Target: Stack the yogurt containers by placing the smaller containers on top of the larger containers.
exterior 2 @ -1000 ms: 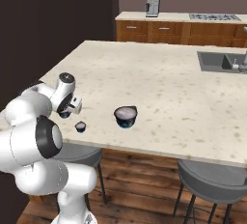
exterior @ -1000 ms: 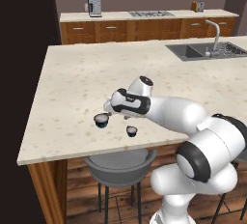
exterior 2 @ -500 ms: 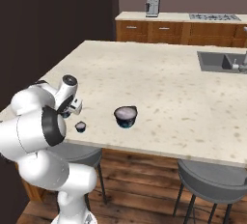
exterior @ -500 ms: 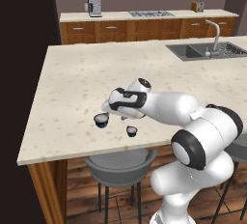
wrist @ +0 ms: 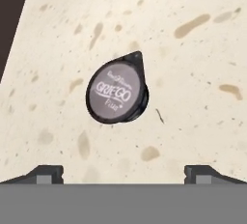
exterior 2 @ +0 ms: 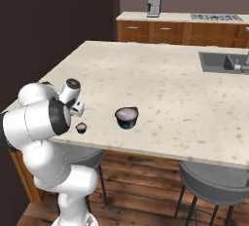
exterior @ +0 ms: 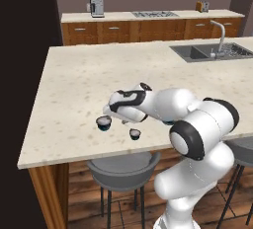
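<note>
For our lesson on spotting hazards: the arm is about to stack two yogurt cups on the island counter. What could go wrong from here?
1. The tiny dark cup with a pale top sits near the speckled stone counter's front edge; a nudge might push it off.
2. The open gripper hovers by the wider navy-and-teal foil-topped cup, so it might grab that one instead.

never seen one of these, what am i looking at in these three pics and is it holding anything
It is a white robot arm on a drivable base, in a computer-rendered kitchen. Two pictures come from cameras on the base, behind the arm to its left and right. The third comes from a camera on the hand, looking along its fingers.

On the speckled counter stand three yogurt cups: two larger cups and a smaller cup near the front edge. The hand view looks straight down at a foil lid; which cup it belongs to is hard to tell.

The hand is open and holds nothing; it hangs above the cups.
</note>
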